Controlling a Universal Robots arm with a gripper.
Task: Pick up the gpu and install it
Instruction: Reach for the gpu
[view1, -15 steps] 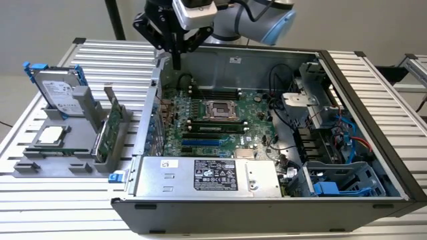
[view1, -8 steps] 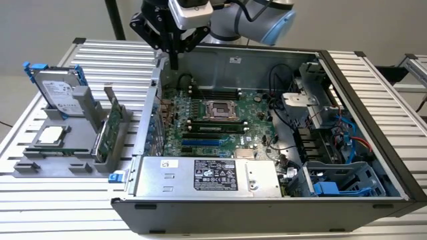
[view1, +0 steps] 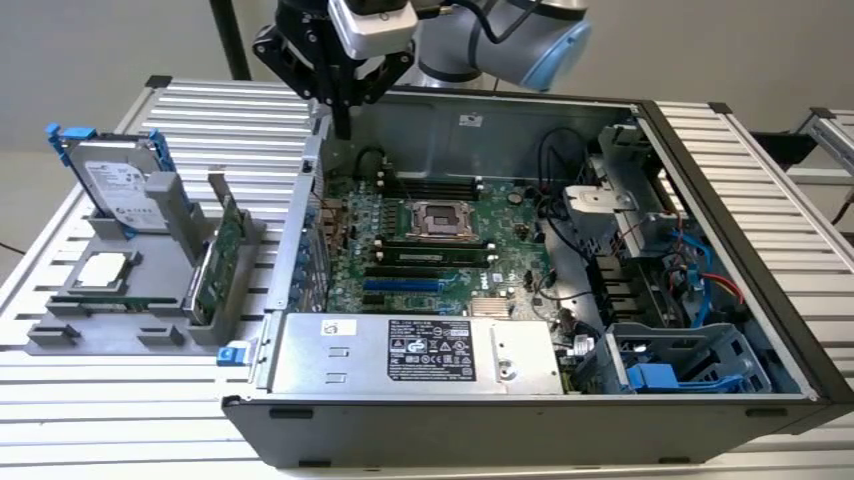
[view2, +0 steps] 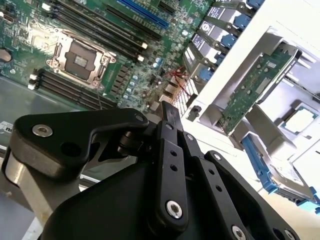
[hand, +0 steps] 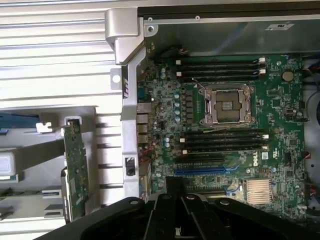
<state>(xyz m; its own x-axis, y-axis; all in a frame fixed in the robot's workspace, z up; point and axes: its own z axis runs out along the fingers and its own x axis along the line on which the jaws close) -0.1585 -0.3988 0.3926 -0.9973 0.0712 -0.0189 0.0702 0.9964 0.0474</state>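
Note:
The gpu (view1: 220, 258) stands on edge in a slot of the grey holder (view1: 80, 335) on the exterior view's left of the open computer case (view1: 534, 400). Its green circuit face shows in both wrist views (view2: 255, 85) (hand: 75, 170). My gripper (view1: 343, 118) hangs above the case's back corner nearest the holder, well above and behind the gpu. Its black fingers are shut with nothing between them (view2: 168, 109) (hand: 175, 182). The motherboard (view1: 427, 235) lies flat in the case, with a blue expansion slot (hand: 205, 170) (view2: 142, 14) near the power supply side.
A silver hard drive with blue rails (view1: 114, 180) and a processor chip (view1: 104, 272) also sit in the holder. The power supply (view1: 414, 352) fills the case's front. Cables and a drive cage (view1: 681, 365) crowd the exterior view's right. The case wall (view1: 310, 200) stands between holder and motherboard.

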